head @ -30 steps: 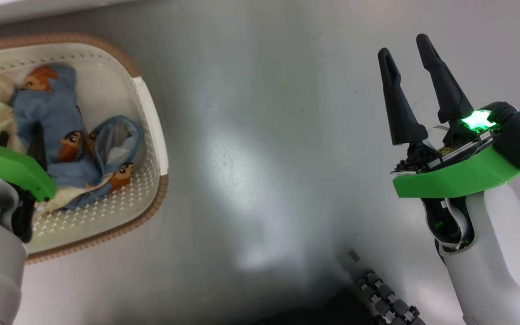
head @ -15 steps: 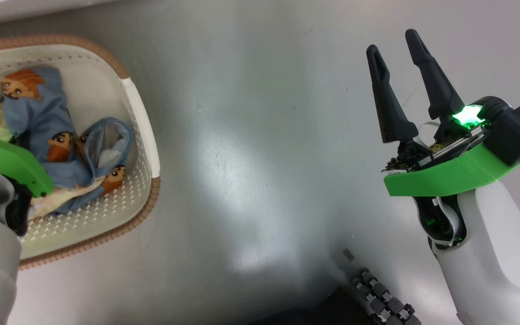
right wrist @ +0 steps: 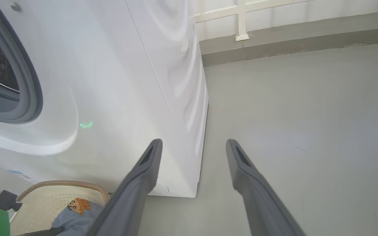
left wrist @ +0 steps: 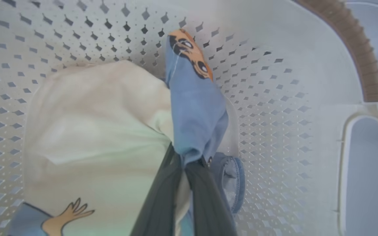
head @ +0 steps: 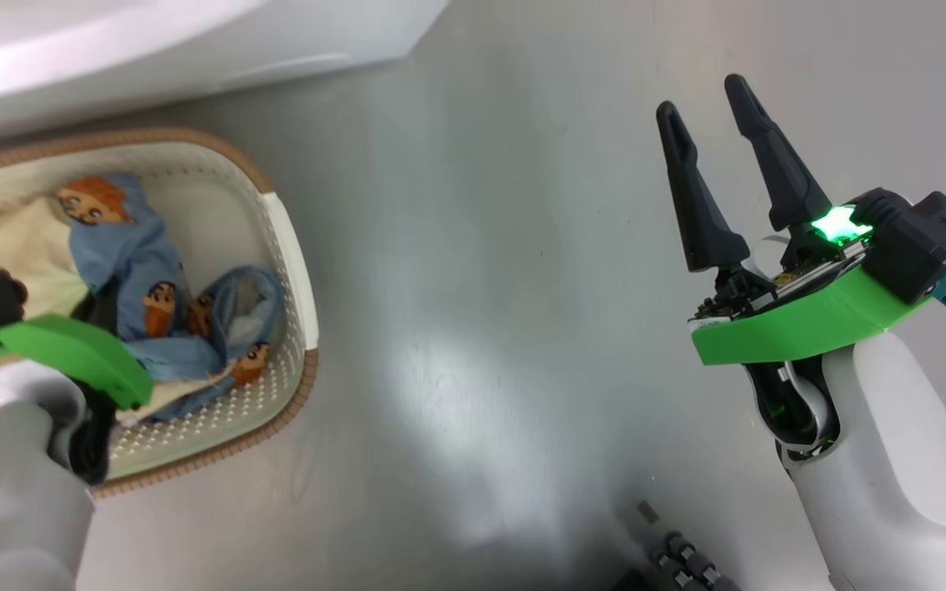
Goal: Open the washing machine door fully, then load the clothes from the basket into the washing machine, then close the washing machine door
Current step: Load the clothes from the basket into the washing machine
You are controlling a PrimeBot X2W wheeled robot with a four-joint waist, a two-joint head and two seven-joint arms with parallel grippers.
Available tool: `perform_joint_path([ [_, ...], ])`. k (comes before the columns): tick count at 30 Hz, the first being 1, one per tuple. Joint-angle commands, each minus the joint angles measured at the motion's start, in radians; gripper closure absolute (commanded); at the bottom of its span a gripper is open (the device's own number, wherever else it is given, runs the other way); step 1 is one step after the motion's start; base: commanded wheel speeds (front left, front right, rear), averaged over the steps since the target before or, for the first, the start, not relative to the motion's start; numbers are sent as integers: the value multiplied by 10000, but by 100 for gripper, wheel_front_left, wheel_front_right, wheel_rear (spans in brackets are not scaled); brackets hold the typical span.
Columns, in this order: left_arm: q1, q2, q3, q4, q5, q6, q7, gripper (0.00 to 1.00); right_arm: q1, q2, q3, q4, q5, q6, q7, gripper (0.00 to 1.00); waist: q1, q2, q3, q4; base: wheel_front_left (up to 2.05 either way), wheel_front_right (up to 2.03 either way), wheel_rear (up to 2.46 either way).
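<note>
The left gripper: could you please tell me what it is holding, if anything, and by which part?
The left gripper is shut on a light blue cloth, pinching a bunched fold of it, inside the basket.

The basket (head: pixel 288 246) is smooth cream plastic pierced all over with small holes, its rim a brown woven-look band. The clothes (head: pixel 132 263) are soft matt cloth, light blue with printed figures; the cream cloth (left wrist: pixel 94 124) creases loosely. The washing machine (right wrist: pixel 116 65) has a glossy white shell and a dull grey rubber gasket (right wrist: pixel 28 82). The floor (head: pixel 456 246) is smooth and grey, with a faint sheen. The right gripper (head: pixel 702 97) has 2 fingers (head: pixel 699 213) of matt dark plastic.
</note>
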Motion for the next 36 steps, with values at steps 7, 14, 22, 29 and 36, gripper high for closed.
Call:
perform_joint_path([
  [7,1245,578,-527,-920,-826,-31,-827,100,749,-225,273,23,208,16,-48,0,0,0,-1683,375,0,0,0],
  [14,2018,687,-1065,-1716,-1295,-31,-1334,100,1214,-437,328,298,333,16,-48,0,0,0,-3066,744,0,0,0],
  [22,2830,882,-519,-2993,-1037,-31,-1418,100,1763,-566,350,527,488,16,-48,0,0,0,-4258,1071,0,0,0],
  [29,3617,761,468,-4211,-249,-31,-1420,100,2114,-628,283,619,548,16,-48,0,0,0,-4879,1275,0,0,0],
  [36,4607,486,1745,-5612,657,-31,-1421,100,2413,-723,300,740,623,16,-48,0,0,0,-5599,1432,0,0,0],
])
